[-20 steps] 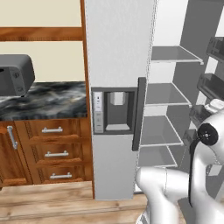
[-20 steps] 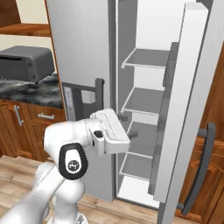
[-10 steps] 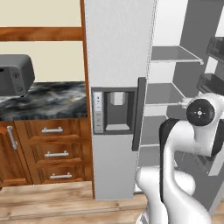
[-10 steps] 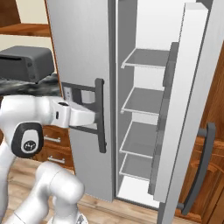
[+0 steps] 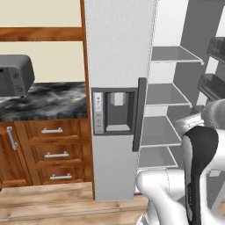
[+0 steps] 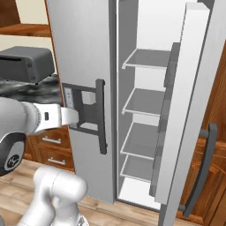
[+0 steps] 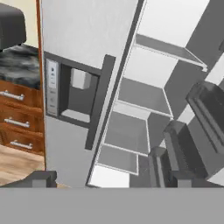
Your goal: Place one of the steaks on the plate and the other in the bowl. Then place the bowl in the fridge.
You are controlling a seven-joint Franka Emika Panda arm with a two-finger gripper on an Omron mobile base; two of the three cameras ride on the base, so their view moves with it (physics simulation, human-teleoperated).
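Facing the fridge (image 5: pixel 118 52) with its right door (image 6: pixel 194 88) swung wide, baring empty shelves for the bowl, the claw is spread, holding nothing.

We see the fridge (image 5: pixel 118 52) with its right door (image 6: pixel 194 110) swung open, showing four bare white shelves (image 6: pixel 143 101) stacked one above the other inside. In the hand view the same shelves (image 7: pixel 142 94) run back into the compartment, and the open door's dark bins (image 7: pixel 210 109) stand at the right. The left door is closed, with a water dispenser panel (image 5: pixel 115 110) and a dark vertical handle (image 5: pixel 139 113) on it. To the left of the fridge we find a dark marbled counter (image 5: pixel 48 100) over wooden drawers (image 5: pixel 52 151); a grey toaster oven (image 5: pixel 15 74) rests on it. Below lies a wooden plank floor (image 5: pixel 48 204).
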